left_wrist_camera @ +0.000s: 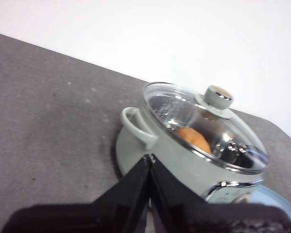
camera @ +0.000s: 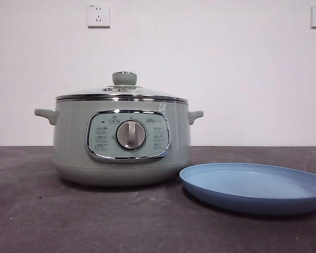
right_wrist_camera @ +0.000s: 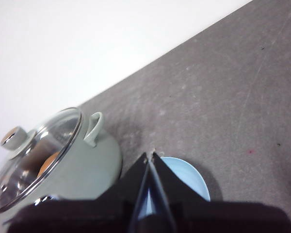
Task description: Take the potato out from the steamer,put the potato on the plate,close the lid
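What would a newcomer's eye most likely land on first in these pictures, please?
Probably the green steamer, standing large on the dark table with its glass lid on. Next, the blue plate lying beside it, bare. Through the lid, the wrist views show the orange potato inside.

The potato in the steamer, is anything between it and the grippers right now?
Yes. The glass lid sits closed on the steamer, with the potato visible through it inside. Both the left gripper and the right gripper are shut and apart from the pot, so the lid must come off first.
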Action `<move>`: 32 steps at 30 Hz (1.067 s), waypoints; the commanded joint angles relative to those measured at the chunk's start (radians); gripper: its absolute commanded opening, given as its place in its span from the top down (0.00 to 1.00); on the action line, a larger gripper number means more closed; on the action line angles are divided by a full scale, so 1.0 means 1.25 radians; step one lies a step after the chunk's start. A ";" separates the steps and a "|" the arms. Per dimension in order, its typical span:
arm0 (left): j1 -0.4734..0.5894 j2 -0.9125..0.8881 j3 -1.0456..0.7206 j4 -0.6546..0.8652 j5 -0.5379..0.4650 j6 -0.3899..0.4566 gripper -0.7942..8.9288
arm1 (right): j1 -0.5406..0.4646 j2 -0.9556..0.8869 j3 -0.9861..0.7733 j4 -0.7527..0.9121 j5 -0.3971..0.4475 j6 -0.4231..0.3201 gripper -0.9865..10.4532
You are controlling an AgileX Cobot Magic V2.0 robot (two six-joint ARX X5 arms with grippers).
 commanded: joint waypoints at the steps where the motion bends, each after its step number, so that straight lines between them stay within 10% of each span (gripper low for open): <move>1: 0.002 0.048 0.045 -0.008 0.044 0.004 0.93 | 0.003 0.053 0.075 -0.040 -0.032 -0.090 0.92; 19: -0.001 0.416 0.452 -0.365 0.328 0.360 0.93 | 0.098 0.461 0.542 -0.488 -0.267 -0.467 0.92; 32: -0.029 0.446 0.524 -0.455 0.319 0.417 0.86 | 0.147 0.511 0.595 -0.560 -0.263 -0.504 0.88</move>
